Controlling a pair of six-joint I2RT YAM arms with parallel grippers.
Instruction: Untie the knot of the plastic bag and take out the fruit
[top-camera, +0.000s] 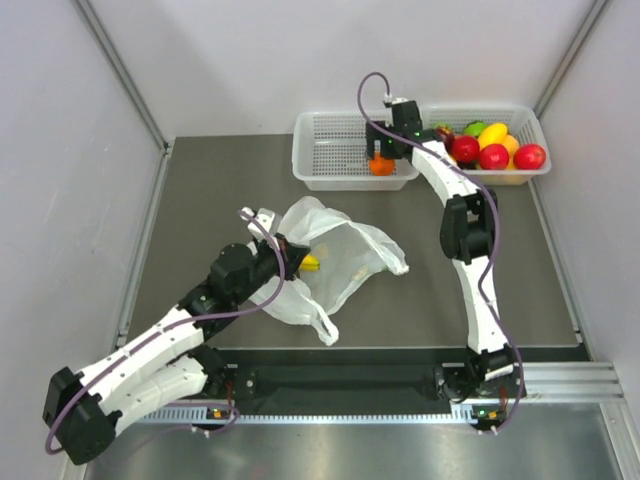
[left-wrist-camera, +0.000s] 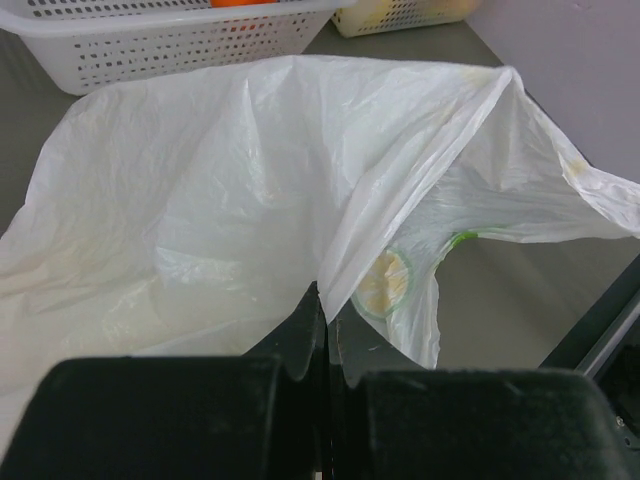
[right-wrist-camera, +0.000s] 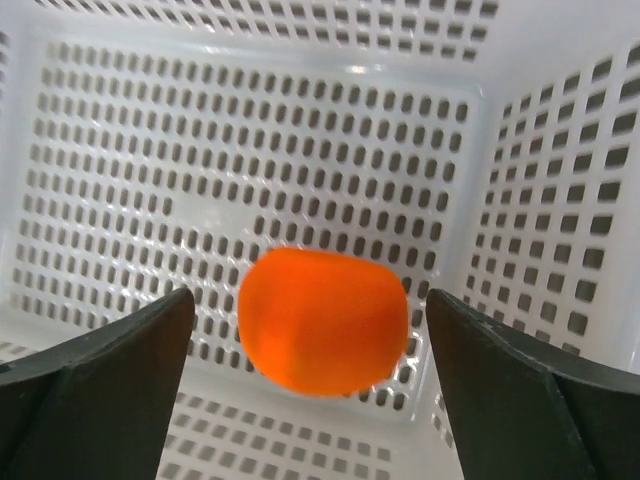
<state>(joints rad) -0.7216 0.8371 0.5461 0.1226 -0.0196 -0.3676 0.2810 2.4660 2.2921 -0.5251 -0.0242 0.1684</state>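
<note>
As left jaws clamp the plastic bag (left-wrist-camera: 190, 210), right jaws flank orange fruit (right-wrist-camera: 322, 322).

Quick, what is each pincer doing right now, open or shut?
Left pincer: shut, pinching the plastic bag.
Right pincer: open, not gripping the orange fruit in the basket.

bright even light, soft shadows, near jaws blurred

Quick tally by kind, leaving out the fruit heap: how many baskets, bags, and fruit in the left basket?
White baskets: 2, the left basket and the right basket
Plastic bag: 1
Orange fruit in the left basket: 1
Total: 4
</note>
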